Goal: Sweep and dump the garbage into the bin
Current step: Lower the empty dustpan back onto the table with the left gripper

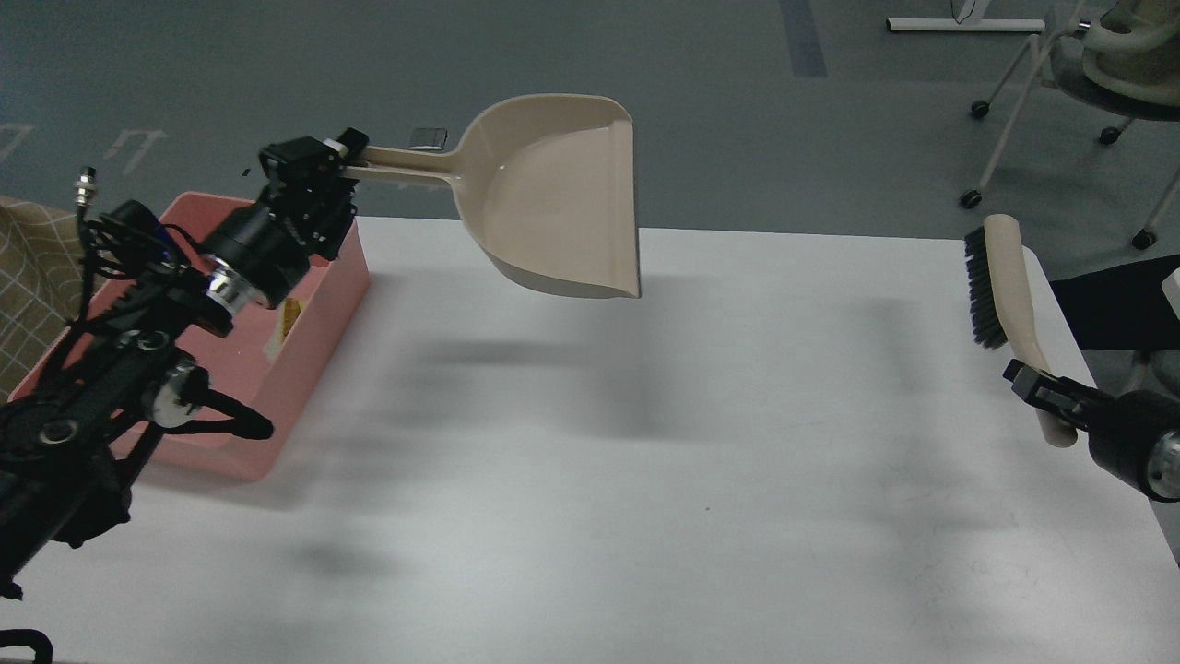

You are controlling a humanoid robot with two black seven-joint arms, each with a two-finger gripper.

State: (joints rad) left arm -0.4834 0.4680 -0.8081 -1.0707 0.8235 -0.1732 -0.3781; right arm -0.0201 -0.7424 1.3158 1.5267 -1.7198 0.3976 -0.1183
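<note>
My left gripper [334, 163] is shut on the handle of a beige dustpan [562, 198]. It holds the pan in the air above the far middle of the white table [590, 480], its mouth facing right and empty. A pink bin [343, 277] stands at the table's far left, partly hidden by my left arm, with a small yellow and white scrap [288, 323] inside. My right gripper [1037, 387] is shut on the beige handle of a black-bristled brush [1000, 290], held upright over the table's right edge.
Rolling chairs [1097, 65] stand on the grey floor beyond the table's far right corner. A checked cloth [28, 267] lies left of the bin. The dustpan casts a shadow on the table's middle.
</note>
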